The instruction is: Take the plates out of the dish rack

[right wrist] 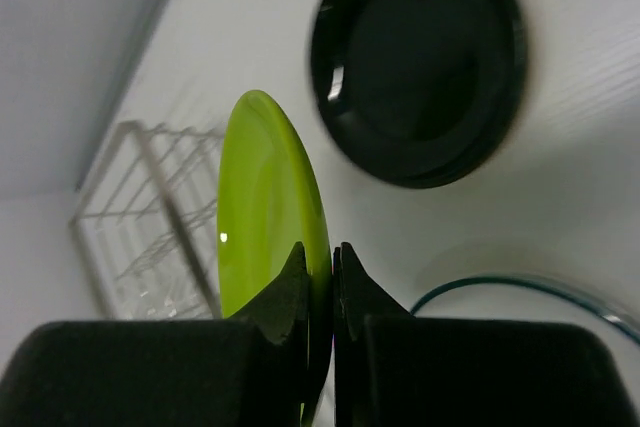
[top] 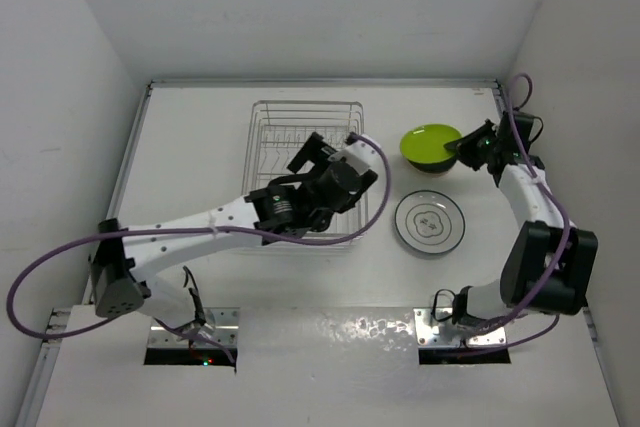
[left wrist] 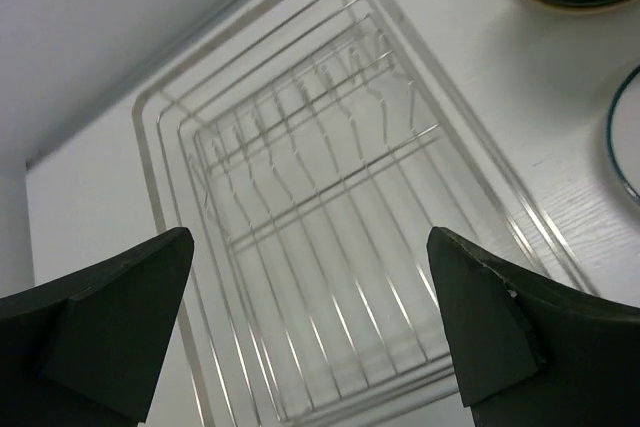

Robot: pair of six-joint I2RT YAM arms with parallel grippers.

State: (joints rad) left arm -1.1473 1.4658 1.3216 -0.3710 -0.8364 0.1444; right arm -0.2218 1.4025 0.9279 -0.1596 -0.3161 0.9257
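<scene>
Walled table (top: 200, 127); right gripper (right wrist: 322, 252) pinches lime plate (right wrist: 265, 207) rim.

One silver wire dish rack (top: 280, 132). Three round dishes in all: one lime green plate (top: 430, 142), one pale plate (top: 430, 224) with a dark rim and a faint pattern, and one black dish (right wrist: 418, 62), clear only in the right wrist view. Two white robot arms: the left arm (top: 200, 227) and the right arm (top: 530, 197). Two two-finger grippers: the left gripper (left wrist: 310, 242) and the right gripper (right wrist: 318, 257). Two purple cables: the left cable (top: 386, 179) and the right cable (top: 560, 209), one along each arm.
</scene>
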